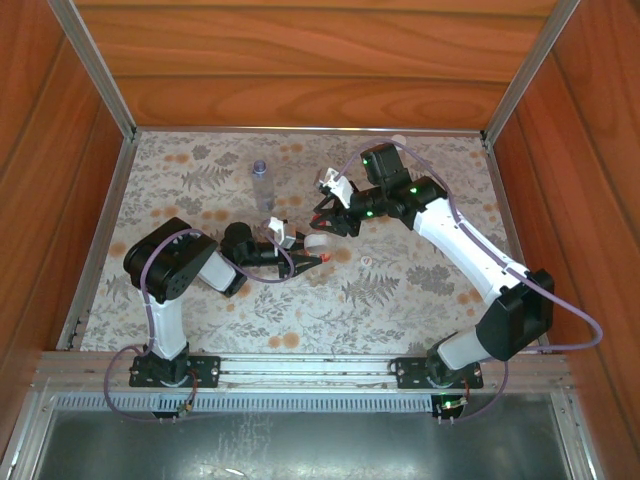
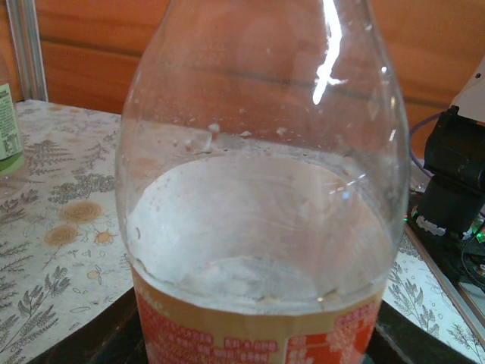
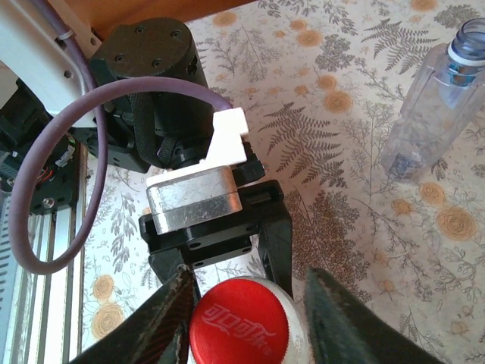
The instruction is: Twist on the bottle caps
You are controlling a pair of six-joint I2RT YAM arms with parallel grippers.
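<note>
Two grippers meet at centre. Left gripper (image 1: 300, 262) clamped on labelled bottle (image 2: 258, 227), steadying it so cap can turn. Right gripper (image 3: 254, 322) comes in from 1 o'clock, fingers (image 3: 170, 322) narrow, flanking red cap (image 3: 236, 332) seated on bottle top. Firm grip or not: cannot tell. Blue bottle (image 1: 261, 185) at 11 o'clock, looks uncapped, waiting.

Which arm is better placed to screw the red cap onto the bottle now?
Right: the right pincer flanks the red cap atop the bottle, which the left pincer holds.
</note>
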